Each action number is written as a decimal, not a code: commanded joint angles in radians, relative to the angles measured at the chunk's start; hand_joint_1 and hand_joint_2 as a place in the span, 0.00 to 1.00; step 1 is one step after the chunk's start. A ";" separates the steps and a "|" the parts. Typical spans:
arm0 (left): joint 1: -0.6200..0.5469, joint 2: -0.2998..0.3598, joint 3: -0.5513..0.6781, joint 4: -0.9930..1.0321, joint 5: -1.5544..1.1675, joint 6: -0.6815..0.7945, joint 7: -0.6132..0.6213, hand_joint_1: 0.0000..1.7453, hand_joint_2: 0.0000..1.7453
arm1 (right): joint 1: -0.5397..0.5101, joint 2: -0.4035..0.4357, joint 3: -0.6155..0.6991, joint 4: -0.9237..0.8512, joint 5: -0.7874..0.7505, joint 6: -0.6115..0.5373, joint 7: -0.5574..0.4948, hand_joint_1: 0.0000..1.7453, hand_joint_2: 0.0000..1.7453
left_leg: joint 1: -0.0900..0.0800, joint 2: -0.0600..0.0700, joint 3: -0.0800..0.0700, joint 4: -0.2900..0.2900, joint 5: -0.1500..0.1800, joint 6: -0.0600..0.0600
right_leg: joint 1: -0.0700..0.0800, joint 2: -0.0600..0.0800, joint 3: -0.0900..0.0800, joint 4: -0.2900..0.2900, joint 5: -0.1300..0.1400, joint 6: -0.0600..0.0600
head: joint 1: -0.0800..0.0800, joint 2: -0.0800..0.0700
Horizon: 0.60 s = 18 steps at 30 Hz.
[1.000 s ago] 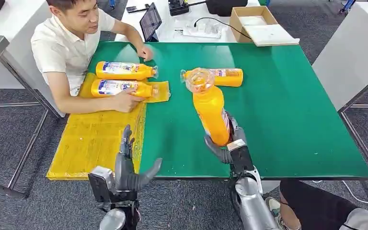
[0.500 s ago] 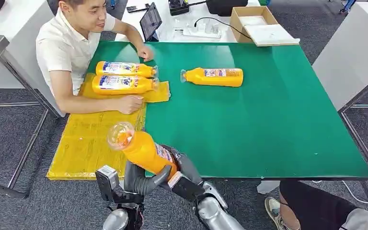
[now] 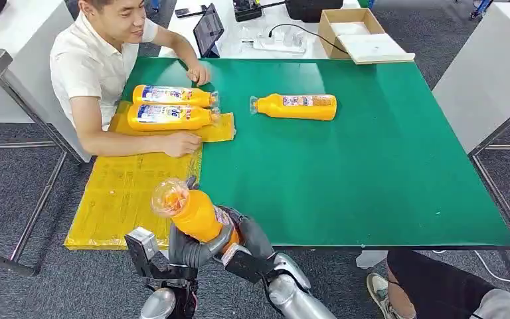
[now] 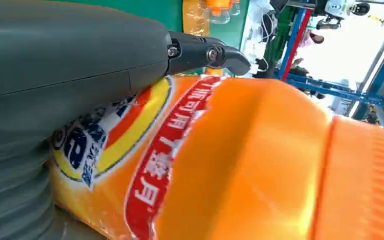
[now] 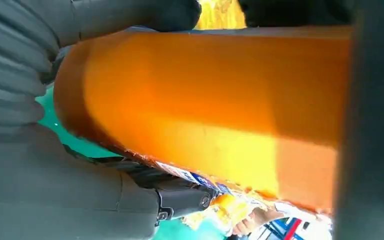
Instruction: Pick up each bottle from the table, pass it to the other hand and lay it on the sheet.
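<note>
Bottle in transfer (image 3: 196, 214): I see it held in the air over the near edge of the green table (image 3: 385, 173), just right of the yellow sheet (image 3: 123, 193), tilted with its clear cap end toward the sheet. My left hand (image 3: 192, 247) cups it from below, its thumb curled round the orange body, and the left wrist view shows the fingers lying over the label. My right hand (image 3: 242, 229), to the right of the left, grips the bottle's base end; in the right wrist view its fingers (image 5: 105, 17) wrap over the orange side. Both hands are closed on it. At the sheet's far end two bottles (image 3: 169, 106) lie side by side, a seated person's hand (image 3: 180, 143) resting just near of them. Farther right, well apart from the sheet, one more bottle (image 3: 297, 106) lies flat on the table.
</note>
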 commanded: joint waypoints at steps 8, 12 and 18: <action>-0.082 0.015 0.018 0.108 0.084 -0.087 0.123 1.00 1.00 | 0.014 0.016 0.031 -0.005 -0.037 0.011 -0.020 0.00 1.00 | 0.000 0.000 0.002 -0.001 0.000 -0.001 | 0.000 -0.002 0.002 -0.001 -0.001 -0.001 | 0.000 0.000; -0.084 0.032 0.047 0.083 0.072 -0.060 0.146 1.00 1.00 | 0.054 0.013 0.017 -0.075 -0.065 -0.004 -0.001 0.00 0.00 | 0.001 0.000 0.002 -0.001 -0.001 -0.001 | 0.001 -0.001 0.002 -0.001 -0.001 -0.002 | 0.000 0.000; -0.119 0.061 0.042 0.065 -0.116 0.085 0.106 1.00 1.00 | 0.096 -0.018 -0.017 -0.143 -0.069 -0.040 -0.003 0.00 0.00 | 0.001 -0.001 0.002 -0.001 0.000 -0.001 | 0.001 -0.002 0.003 -0.001 -0.001 -0.002 | 0.000 0.000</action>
